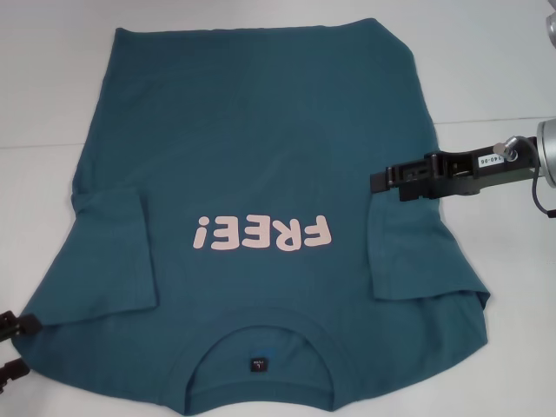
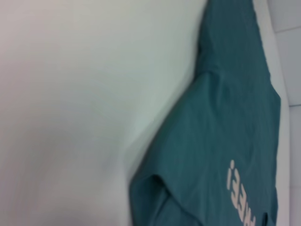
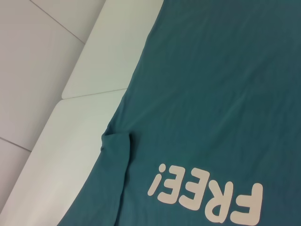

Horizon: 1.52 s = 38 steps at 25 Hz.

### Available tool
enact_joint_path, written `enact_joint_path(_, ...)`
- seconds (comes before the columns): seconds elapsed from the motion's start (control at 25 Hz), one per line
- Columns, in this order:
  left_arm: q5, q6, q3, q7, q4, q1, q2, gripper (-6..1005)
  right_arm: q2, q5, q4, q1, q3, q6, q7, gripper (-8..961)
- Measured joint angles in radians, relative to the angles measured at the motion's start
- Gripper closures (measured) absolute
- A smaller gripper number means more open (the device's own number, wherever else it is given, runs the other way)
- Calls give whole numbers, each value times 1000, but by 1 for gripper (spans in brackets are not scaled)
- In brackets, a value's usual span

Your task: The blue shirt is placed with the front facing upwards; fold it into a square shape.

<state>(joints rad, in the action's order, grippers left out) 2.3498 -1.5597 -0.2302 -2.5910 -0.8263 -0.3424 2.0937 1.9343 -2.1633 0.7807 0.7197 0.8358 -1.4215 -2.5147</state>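
Note:
The blue shirt [image 1: 261, 156] lies flat on the white table, front up, with the pink "FREE!" lettering [image 1: 263, 232] and the collar with its small label [image 1: 259, 365] at the near side. Both short sleeves are folded inward onto the body, left sleeve [image 1: 113, 252] and right sleeve [image 1: 413, 252]. My right gripper [image 1: 382, 181] hovers over the shirt's right edge, just above the folded right sleeve, holding nothing. My left gripper [image 1: 10, 347] is open and empty at the near left, beside the shirt's shoulder. The shirt also shows in the left wrist view [image 2: 225, 141] and the right wrist view [image 3: 211, 94].
The white table [image 1: 504, 69] shows bare on both sides of the shirt. The right wrist view shows the table's far edge [image 3: 80, 89] with a tiled floor beyond. Part of a silver fixture [image 1: 549, 30] sits at the top right.

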Motion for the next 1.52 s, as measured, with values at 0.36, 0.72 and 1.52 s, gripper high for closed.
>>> enact_joint_path(0.36, -1, 151, -6, 59, 25, -36, -9, 207, 4, 0, 0, -2, 0, 6, 6, 193)
enact_joint_path(0.72, 4, 243, -27, 116, 33, -64, -19, 207, 7, 0, 0, -2, 0, 7, 8, 193)
enact_joint_path(1.52, 7, 207, -68, 144, 57, -48, -16, 207, 4, 5, 0, -10, -6, 7, 8, 190)
